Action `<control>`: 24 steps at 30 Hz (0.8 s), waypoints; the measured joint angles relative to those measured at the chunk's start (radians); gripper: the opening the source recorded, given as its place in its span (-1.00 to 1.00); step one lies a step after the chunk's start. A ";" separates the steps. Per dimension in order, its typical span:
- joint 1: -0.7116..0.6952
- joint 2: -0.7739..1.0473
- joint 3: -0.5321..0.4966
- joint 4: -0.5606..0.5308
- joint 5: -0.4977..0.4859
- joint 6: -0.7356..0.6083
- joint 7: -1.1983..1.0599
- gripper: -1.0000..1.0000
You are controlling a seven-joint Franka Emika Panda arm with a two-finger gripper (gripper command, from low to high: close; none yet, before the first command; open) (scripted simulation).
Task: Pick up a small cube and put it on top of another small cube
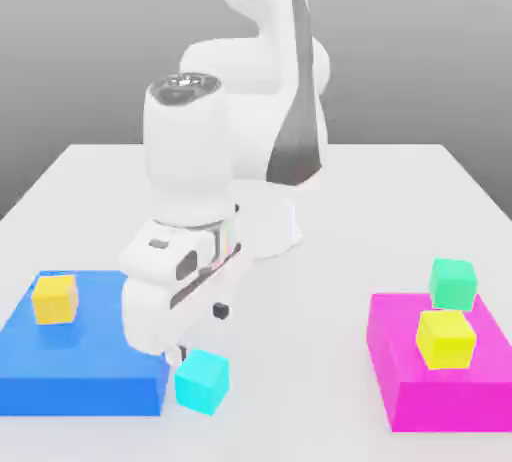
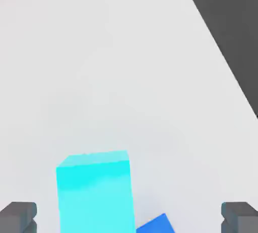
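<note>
Cyan cube [image 1: 202, 380] sits low in the exterior view, a bit left of the middle, on the white table [image 1: 300, 350]. It is just beside the right end of the blue block [image 1: 70, 370], which fills the lower left of the frame. One yellow cube [image 1: 55, 298] rests on top of the blue block. At the lower right lies the pink block [image 1: 440, 375], with a second yellow cube [image 1: 445, 338] on it and a mint cube [image 1: 453, 283] just behind that one. The white arm [image 1: 190, 180] bends down from the top middle, and its gripper [image 1: 185, 350] hangs right above the cyan cube. In the hand view the cyan cube [image 2: 95, 191] shows at the lower left, with a corner of the blue block [image 2: 156, 224] next to it. The two dark fingertips [image 2: 17, 217] sit in the bottom corners, spread wide apart, and they pinch nothing. No words or labels can be read on anything.
</note>
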 joint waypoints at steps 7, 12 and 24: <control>-0.132 0.200 0.168 0.036 0.164 0.154 -0.139 -1.00; -0.142 0.211 0.179 0.038 0.171 0.160 -0.144 -1.00; 0.126 -0.120 0.122 0.006 -0.070 -0.132 0.166 -1.00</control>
